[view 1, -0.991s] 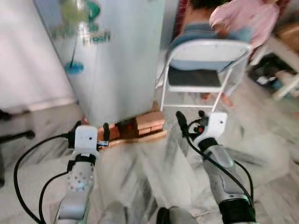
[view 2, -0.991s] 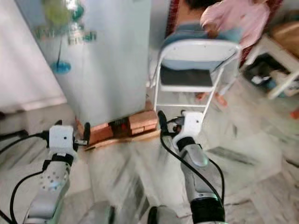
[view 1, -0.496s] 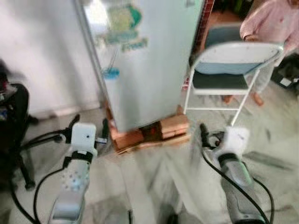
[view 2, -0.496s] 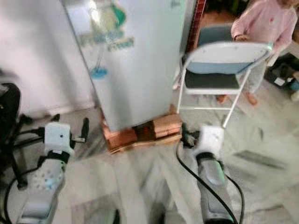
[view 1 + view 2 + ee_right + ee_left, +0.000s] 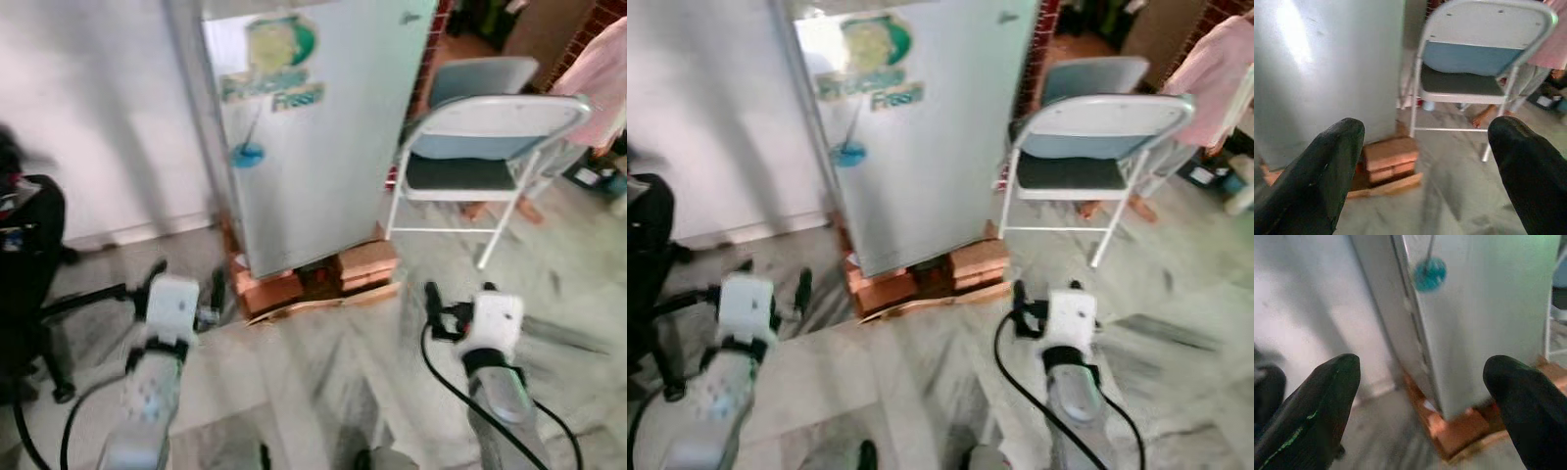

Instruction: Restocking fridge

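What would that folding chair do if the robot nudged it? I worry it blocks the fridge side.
The folding chair would probably slide or tip easily: thin white tube legs, light-looking seat. The marble-like floor looks smooth, so little grip. The fridge, perched on bricks, probably shouldn't be bumped.

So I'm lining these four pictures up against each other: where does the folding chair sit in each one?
Left eye view: folding chair upper right, beside the fridge.
Right eye view: upper right again, right of the fridge.
Left wrist view: a sliver of it at the frame edge, past the fridge.
Right wrist view: between the right gripper's open fingers, seen from behind.
Shared landmark: the bricks under the fridge.
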